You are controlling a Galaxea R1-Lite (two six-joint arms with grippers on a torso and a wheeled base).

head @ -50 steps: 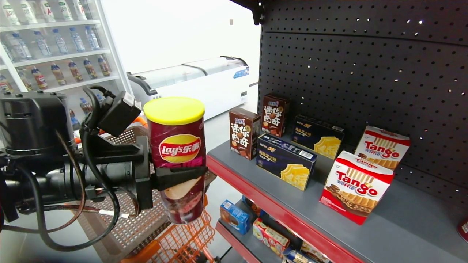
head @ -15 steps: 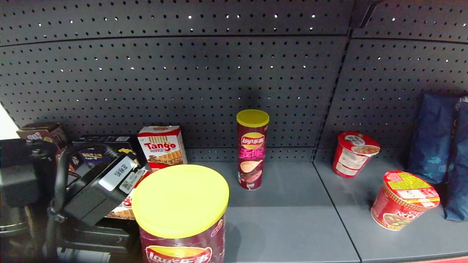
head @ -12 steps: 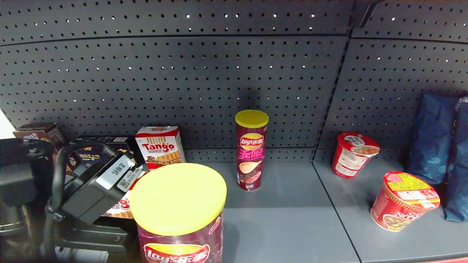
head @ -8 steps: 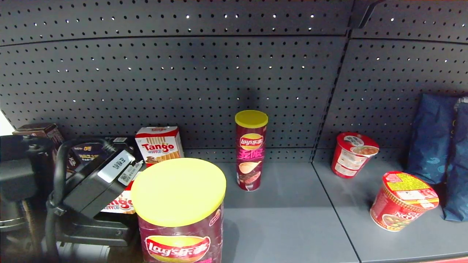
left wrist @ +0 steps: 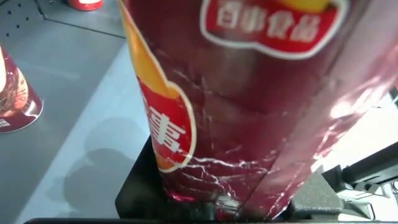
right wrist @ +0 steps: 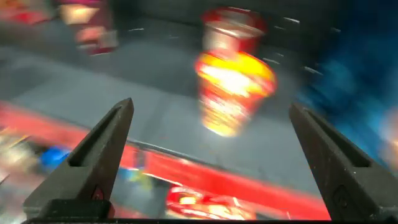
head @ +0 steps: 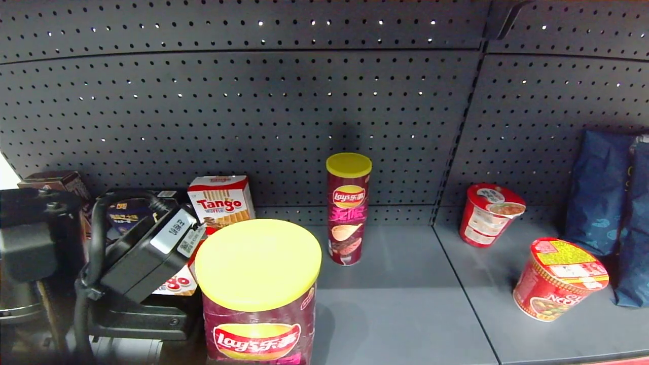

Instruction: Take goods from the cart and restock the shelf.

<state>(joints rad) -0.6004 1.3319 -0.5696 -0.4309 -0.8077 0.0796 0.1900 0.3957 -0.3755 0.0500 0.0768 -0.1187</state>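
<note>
Chip can [head: 258,289] with a yellow lid sits upright in the left gripper [left wrist: 227,202], whose fingers clamp its lower body, held in front of the shelf [head: 395,304] at its left end. Just behind stands a wafer box [head: 221,200]. A second chip can [head: 348,210] stands upright mid-shelf near the pegboard back. Further right are two red noodle cups [head: 489,215], one behind the other, then blue bags [head: 598,192]. The right gripper [right wrist: 210,106] has its fingers spread wide, facing the blurred front cup [right wrist: 233,93].
</note>
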